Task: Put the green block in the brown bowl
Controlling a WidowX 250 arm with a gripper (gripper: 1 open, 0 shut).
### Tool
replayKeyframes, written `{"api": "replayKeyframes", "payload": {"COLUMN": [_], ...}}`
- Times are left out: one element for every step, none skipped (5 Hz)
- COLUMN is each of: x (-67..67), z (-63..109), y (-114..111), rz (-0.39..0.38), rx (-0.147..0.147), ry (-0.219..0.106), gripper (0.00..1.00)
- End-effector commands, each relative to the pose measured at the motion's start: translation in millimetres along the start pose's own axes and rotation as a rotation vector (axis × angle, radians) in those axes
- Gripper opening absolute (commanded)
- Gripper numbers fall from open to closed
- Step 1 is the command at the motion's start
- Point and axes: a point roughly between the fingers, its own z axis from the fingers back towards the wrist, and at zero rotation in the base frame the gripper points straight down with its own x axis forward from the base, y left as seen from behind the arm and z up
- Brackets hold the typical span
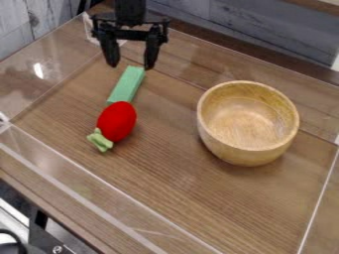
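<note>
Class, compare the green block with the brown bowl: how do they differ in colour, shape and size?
Colour: the green block is light green, while the brown bowl is light brown. Shape: the block is a narrow, straight-sided bar; the bowl is round and hollow with a thick rim. Size: the block is much smaller than the bowl. Both rest on the same wooden table.
</note>
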Motion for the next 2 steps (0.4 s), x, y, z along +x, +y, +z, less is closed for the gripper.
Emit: {"api": "replayKeyframes", "payload": {"x": [15.9,23.3], "z": [8.3,3.3], "y": [12.9,16.7], "rz": [-0.038,-0.011], "rx": [-0.01,-0.019], "ry": [-0.06,-0.062], "gripper": [1.0,1.0]}}
